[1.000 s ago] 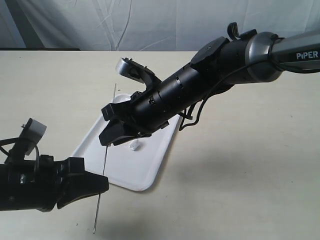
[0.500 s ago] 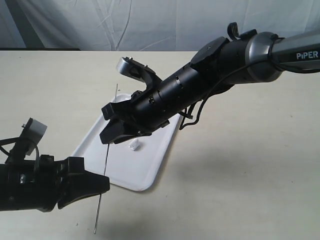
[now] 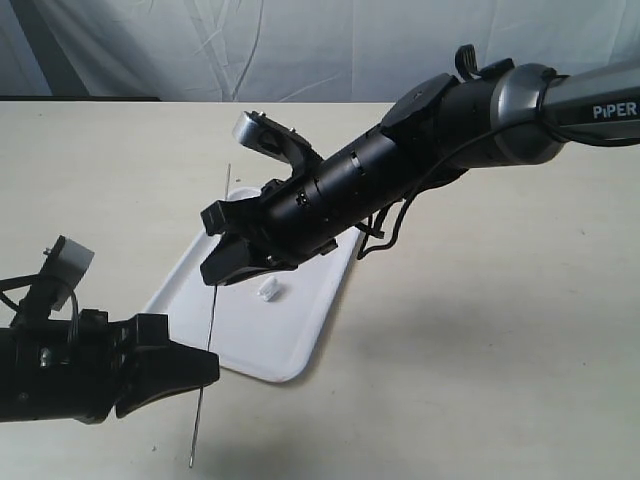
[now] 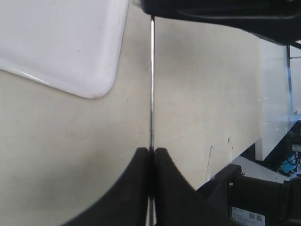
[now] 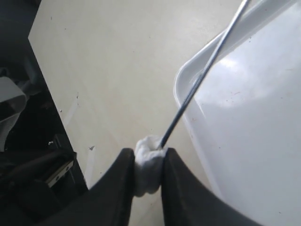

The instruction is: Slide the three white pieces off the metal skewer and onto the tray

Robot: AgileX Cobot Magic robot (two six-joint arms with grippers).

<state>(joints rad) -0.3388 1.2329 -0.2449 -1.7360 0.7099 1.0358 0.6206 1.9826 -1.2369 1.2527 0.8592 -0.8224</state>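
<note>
The thin metal skewer (image 3: pixel 212 310) stands steeply over the near edge of the white tray (image 3: pixel 275 345). My left gripper (image 3: pixel 205 372) is shut on its lower part; in the left wrist view the left gripper (image 4: pixel 151 150) pinches the skewer (image 4: pixel 152 84). Higher up the rod, my right gripper (image 3: pixel 215 272) is shut on a white piece (image 5: pixel 148 162) threaded on the skewer (image 5: pixel 202 80), held between the fingers of the right gripper (image 5: pixel 147 157). A second white piece (image 3: pixel 269 291) lies on the tray. No third piece shows.
The tray (image 5: pixel 249 117) lies on a beige table (image 3: pixel 480 350). The right arm's black body (image 3: pixel 400 170) stretches across the tray's far half. The table's edge (image 4: pixel 244 150) and dark equipment beyond it appear in the left wrist view. A white sheet (image 3: pixel 300 50) hangs behind.
My right gripper has just closed on the white piece on the skewer. The left gripper and the piece on the tray have stayed put.
</note>
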